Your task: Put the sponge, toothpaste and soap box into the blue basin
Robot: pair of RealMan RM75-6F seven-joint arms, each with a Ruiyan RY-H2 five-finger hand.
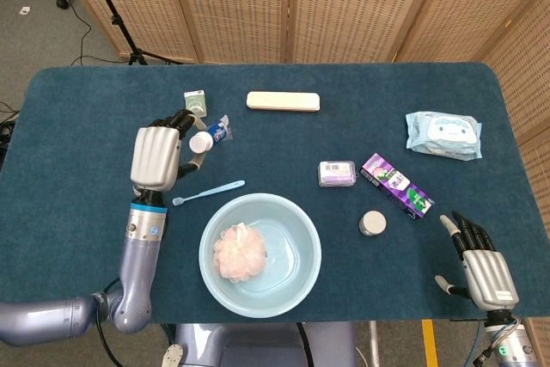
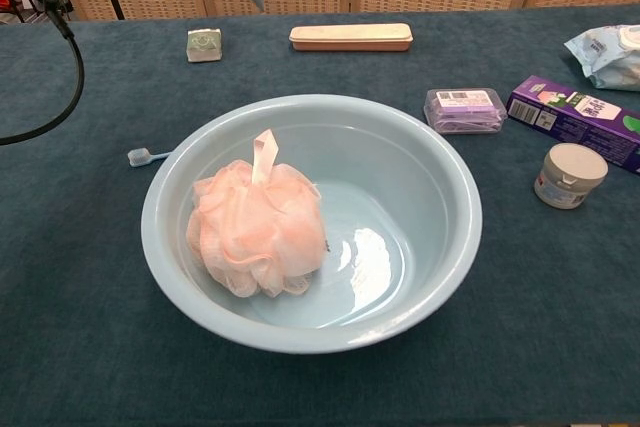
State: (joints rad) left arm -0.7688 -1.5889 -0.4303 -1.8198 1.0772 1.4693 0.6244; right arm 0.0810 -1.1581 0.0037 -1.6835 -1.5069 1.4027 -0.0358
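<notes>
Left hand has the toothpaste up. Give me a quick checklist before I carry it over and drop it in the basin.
1. Toothpaste gripped by left hand: ok, held above the table, cap toward the hand.
2. Grip firmness: cannot tell; the fingers are partly hidden behind the hand.
3. Basin has room: ok; the sponge fills only its left side.
4. Path to the basin: ok, only the toothbrush lies below it, flat on the table.
5. Right hand out of the way: ok, open at the table's right corner.
6. Soap box: not in the basin yet, sits behind it, to the left.
</notes>
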